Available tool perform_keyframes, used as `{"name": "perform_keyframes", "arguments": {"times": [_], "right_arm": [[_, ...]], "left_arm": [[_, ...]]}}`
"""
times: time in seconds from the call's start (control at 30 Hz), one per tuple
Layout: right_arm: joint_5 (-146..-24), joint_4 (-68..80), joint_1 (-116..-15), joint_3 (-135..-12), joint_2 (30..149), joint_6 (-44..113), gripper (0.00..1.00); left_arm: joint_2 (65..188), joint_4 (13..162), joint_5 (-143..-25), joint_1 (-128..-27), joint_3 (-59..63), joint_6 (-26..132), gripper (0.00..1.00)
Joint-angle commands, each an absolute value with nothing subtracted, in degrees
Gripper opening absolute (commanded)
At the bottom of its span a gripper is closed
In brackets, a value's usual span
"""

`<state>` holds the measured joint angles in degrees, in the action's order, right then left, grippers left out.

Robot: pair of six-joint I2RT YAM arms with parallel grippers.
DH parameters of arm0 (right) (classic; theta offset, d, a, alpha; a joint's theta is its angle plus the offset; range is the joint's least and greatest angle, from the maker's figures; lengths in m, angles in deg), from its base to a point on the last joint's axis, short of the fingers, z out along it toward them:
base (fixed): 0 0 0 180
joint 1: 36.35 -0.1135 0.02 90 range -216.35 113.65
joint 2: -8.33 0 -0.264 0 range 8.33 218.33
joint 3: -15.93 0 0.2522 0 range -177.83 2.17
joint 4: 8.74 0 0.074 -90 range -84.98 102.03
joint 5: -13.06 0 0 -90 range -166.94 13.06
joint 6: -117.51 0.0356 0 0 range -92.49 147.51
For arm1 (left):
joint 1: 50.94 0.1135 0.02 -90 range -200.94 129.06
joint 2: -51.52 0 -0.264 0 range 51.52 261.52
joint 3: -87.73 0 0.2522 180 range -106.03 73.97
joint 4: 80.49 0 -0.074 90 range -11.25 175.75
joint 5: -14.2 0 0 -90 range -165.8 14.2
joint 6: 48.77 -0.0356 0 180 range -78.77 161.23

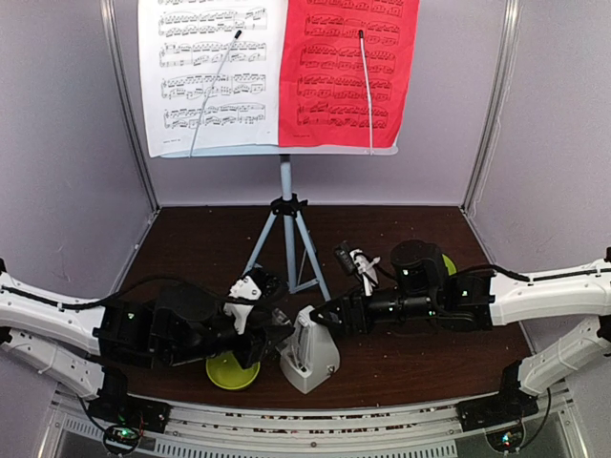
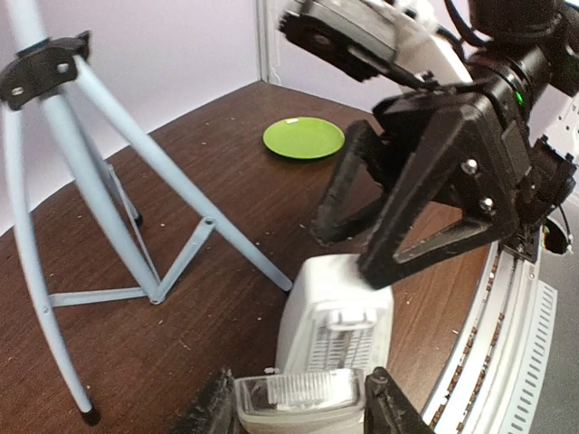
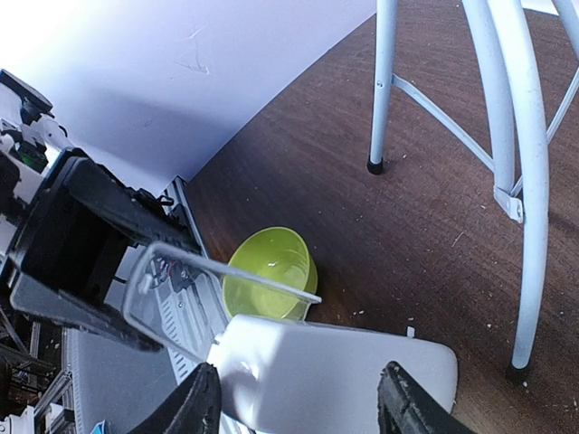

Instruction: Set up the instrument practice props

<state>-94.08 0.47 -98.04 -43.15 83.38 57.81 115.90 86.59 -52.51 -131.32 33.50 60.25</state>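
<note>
The left gripper (image 2: 298, 398) is closed on a clear plastic cover (image 2: 312, 389) at the near side of the cream pyramid-shaped metronome (image 1: 310, 358), and from the right the right gripper (image 3: 298, 389) holds its open fingers around the metronome's body without gripping it. The metronome is at the near middle of the dark brown wooden table (image 1: 191, 248), with a lime-green bowl (image 1: 232, 372) just left of it. Behind it stands the pale music stand on grey tripod legs (image 1: 284, 191), a white sheet-music page (image 1: 210, 72) and a red one (image 1: 348, 72) side by side on it; a lime-green flat plate (image 2: 304, 138) lies far right
</note>
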Motion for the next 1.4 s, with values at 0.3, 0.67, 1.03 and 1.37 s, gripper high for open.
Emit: {"name": "perform_keyframes", "arguments": {"times": [0.3,0.67,1.03,1.37], "right_arm": [[-91.49,13.79,-97.36,-40.84,86.89,55.45,0.6],[-91.85,13.95,-97.36,-42.19,88.02,54.93,0.61],[-91.54,16.09,-97.44,-44.25,88.92,54.18,0.62],[-90.97,17.78,-97.44,-47.91,88.77,54.22,0.67]], "left_arm": [[86.9,64.41,-34.93,-119.81,40.57,80.97,0.23],[97.33,45.7,-53.73,-89.38,30.47,74.78,0.23],[126.51,50.18,-67.31,-77.75,16.67,64.93,0.32],[134.11,53.31,-69.12,-74.38,11.06,61.84,0.79]]}}
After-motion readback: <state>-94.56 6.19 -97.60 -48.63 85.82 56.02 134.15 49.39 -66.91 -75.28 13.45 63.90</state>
